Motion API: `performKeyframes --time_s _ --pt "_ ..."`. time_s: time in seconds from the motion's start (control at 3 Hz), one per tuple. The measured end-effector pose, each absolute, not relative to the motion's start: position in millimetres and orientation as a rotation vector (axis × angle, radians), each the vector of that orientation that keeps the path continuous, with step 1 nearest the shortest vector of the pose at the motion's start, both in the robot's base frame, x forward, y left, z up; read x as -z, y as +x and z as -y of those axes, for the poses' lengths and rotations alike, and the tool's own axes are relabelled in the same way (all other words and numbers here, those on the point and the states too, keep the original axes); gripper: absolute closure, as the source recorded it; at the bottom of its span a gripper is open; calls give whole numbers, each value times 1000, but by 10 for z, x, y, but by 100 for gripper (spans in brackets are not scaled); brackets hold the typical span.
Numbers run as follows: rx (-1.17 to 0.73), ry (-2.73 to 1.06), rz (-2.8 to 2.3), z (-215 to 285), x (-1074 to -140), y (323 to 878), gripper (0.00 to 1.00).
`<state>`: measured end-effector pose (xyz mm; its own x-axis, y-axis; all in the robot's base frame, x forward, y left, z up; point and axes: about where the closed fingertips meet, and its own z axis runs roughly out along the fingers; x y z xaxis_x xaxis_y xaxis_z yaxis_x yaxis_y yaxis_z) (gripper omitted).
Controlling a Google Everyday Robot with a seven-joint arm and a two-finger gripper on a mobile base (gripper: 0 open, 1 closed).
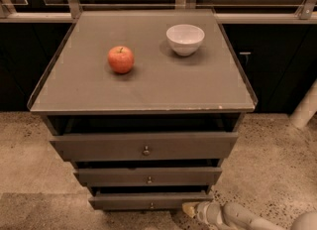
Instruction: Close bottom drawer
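Note:
The grey-brown cabinet (143, 87) has three drawers, all standing a little out from its body. The bottom drawer (148, 201) is the slimmest, with a tiny metal knob (151, 205). My gripper (189, 209) comes in from the lower right on a pale arm; its tip is at the floor level, just below the right end of the bottom drawer's front. I cannot tell whether it touches the drawer.
A red apple (121, 59) and a white bowl (185, 38) sit on the cabinet top. The top drawer (143, 146) and middle drawer (147, 176) are above. Speckled floor surrounds the cabinet. A white post (304, 107) stands at right.

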<state>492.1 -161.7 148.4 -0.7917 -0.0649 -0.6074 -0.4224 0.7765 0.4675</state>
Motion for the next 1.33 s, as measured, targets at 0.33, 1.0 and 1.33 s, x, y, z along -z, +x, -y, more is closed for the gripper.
performKeyframes --time_s 0.33,1.0,1.33 --pt "-813 -362 -2387 1618 -1484 4914 100" --pt "-799 -404 -2358 1485 -1494 5172 100" --pt "-811 -419 -2358 1450 -1489 5223 100"
